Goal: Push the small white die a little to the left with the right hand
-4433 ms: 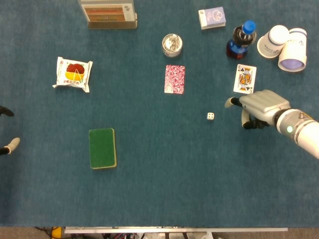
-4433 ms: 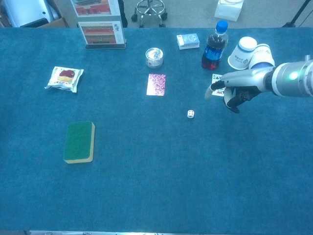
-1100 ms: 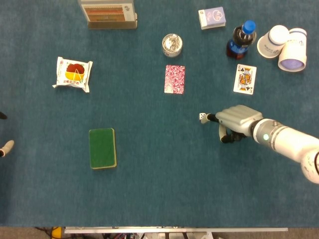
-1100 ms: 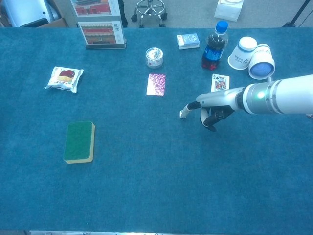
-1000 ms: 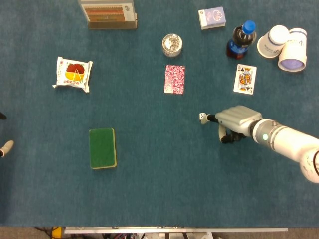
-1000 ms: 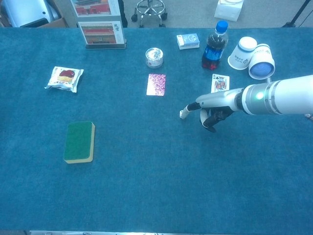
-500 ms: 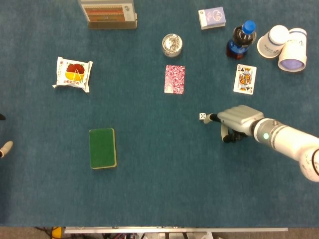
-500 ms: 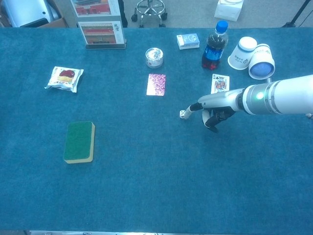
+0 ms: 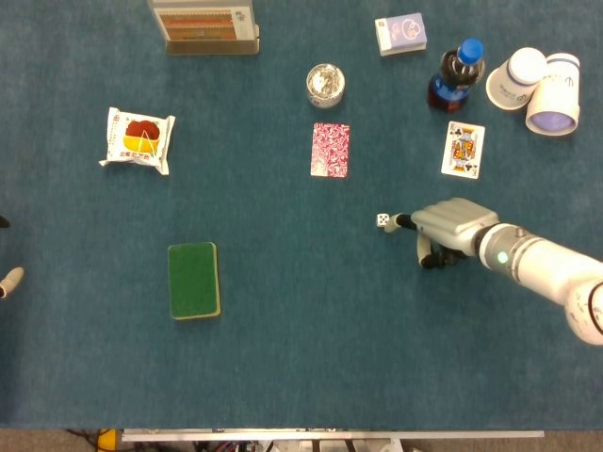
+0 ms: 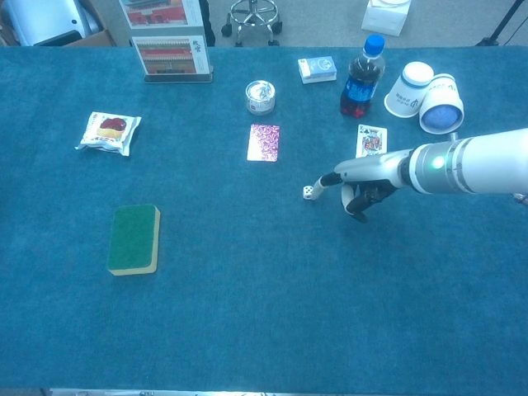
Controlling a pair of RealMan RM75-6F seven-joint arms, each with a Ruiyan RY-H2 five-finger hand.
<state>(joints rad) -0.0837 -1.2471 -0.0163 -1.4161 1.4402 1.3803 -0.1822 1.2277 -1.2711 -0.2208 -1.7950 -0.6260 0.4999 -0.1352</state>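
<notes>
The small white die point(image 9: 382, 220) point(image 10: 307, 191) lies on the blue cloth, below and to the right of the red patterned card. My right hand point(image 9: 450, 226) point(image 10: 368, 176) is just right of it. One finger point(image 9: 403, 221) is stretched out toward the die, its tip a hair short of it, and the other fingers are curled under. The hand holds nothing. Of my left hand only two spread fingertips point(image 9: 9, 279) show at the left edge of the head view, far from the die.
A red patterned card point(image 9: 330, 149) lies above the die and a face card point(image 9: 463, 149) above the right hand. A cola bottle point(image 9: 455, 73), two paper cups point(image 9: 532, 79), a card box point(image 9: 400, 33) and a tin point(image 9: 325, 84) stand at the back. A green sponge point(image 9: 193, 280) and a snack packet point(image 9: 138, 139) lie at the left.
Over the frames the right hand came in from the right and its finger slid the die a little to the left. In the last second the hand drew back slightly and the die stayed put.
</notes>
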